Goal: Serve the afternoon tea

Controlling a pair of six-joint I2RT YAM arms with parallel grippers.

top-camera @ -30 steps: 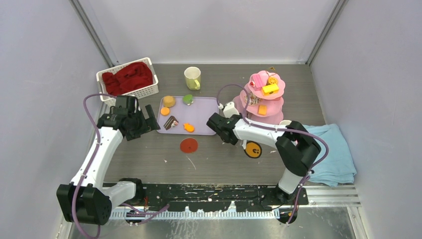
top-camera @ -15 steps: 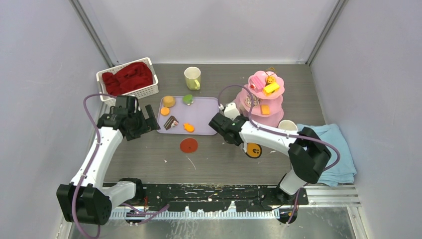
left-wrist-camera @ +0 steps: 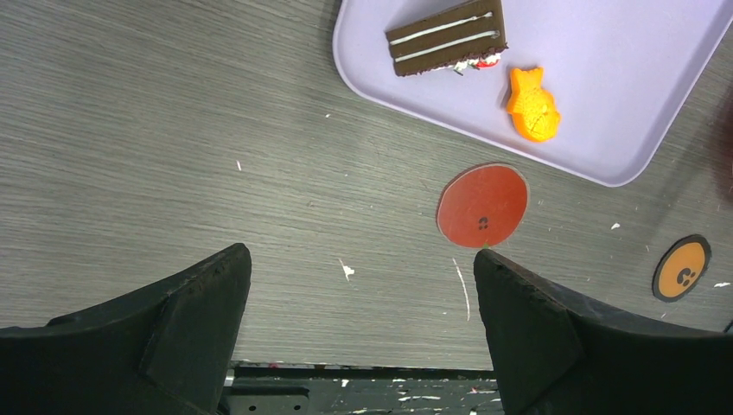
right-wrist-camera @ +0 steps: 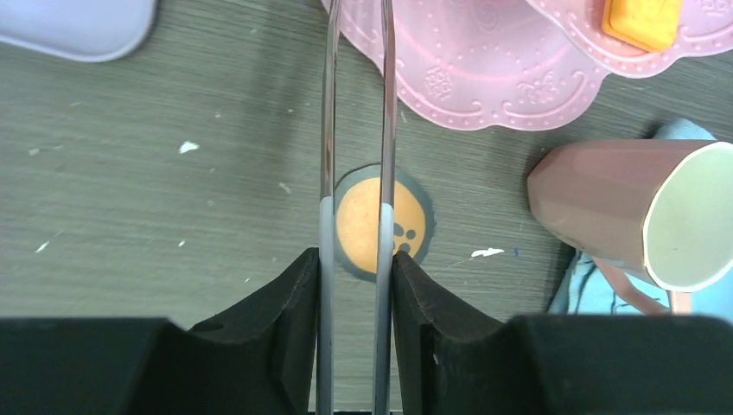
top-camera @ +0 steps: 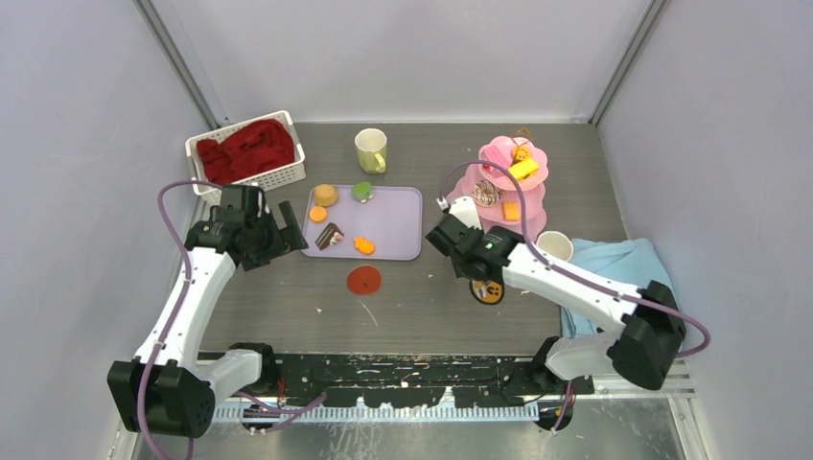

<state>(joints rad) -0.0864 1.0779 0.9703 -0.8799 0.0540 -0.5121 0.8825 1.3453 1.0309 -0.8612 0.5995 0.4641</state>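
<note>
- Right wrist view: my right jaws are parted only by a narrow slot. The two metal arms of a pair of tongs run side by side, gripped by the black wedge-shaped pads, and nothing is held between the arms.
- Through that slot shows a flat orange disc (right-wrist-camera: pixel 380 223) with a dark rim and black dots, lying on the table.
- Just beyond the disc is the scalloped, embossed bottom tier of the pink stand (right-wrist-camera: pixel 484 82), matte plastic. A squarish orange-yellow sweet (right-wrist-camera: pixel 641 19) sits on a higher tier.
- Right of the disc is the smooth pink mug (right-wrist-camera: pixel 596 203), cream inside. Its looped handle lies over the soft light-blue towel (right-wrist-camera: pixel 572 287). I cannot tell from this view whether it stands upright.
- My left jaws gape as wide as they go and grip nothing. Two blunt black fingers hang over the grey, wood-grained table (left-wrist-camera: pixel 173 130), which is flecked with white crumbs.
- Ahead of them lies a thin red disc (left-wrist-camera: pixel 482 206), just off the rounded edge of the glossy lavender tray (left-wrist-camera: pixel 605 86).
- On that tray are a layered chocolate cake slice (left-wrist-camera: pixel 446 38) with white stripes and a bumpy orange fish-shaped sweet (left-wrist-camera: pixel 532 105).
- Farther back stands the pale yellow-green mug (top-camera: pixel 370 149). Left of it is a white slotted basket (top-camera: pixel 288 177) with crumpled red cloth (top-camera: pixel 244 149) inside.
</note>
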